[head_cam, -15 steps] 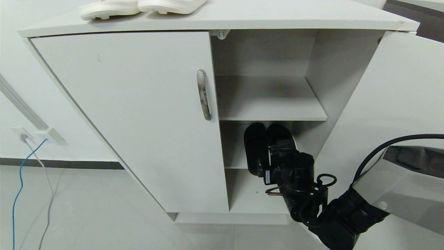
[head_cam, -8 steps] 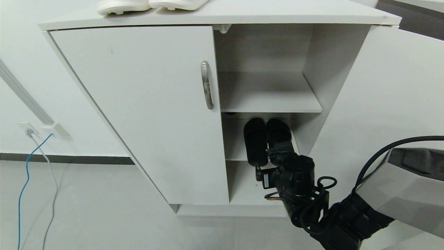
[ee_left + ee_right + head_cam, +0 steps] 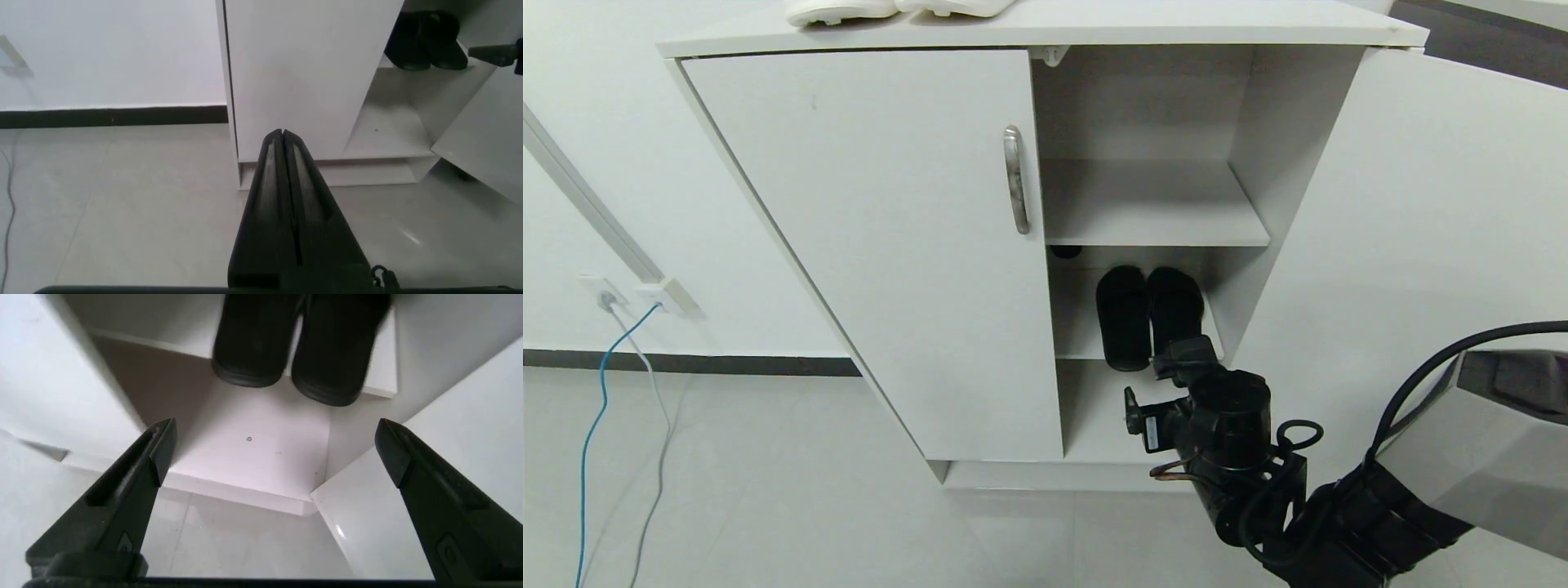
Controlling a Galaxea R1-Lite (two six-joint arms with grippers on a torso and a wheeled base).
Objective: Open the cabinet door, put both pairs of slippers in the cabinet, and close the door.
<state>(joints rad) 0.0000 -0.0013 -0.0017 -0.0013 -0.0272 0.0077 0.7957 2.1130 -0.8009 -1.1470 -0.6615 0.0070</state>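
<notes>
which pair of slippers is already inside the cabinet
The black pair, side by side on the lower shelf of the open side; the white pair lies on top of the cabinet.

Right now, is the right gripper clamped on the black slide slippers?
No: the right gripper stands open, clear of the black slide slippers on the white shelf.

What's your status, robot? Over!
Right gripper open, empty, facing black slippers on the middle shelf. Left gripper shut, low over floor. White slippers on cabinet top; right door open. Nothing in the way.
</notes>
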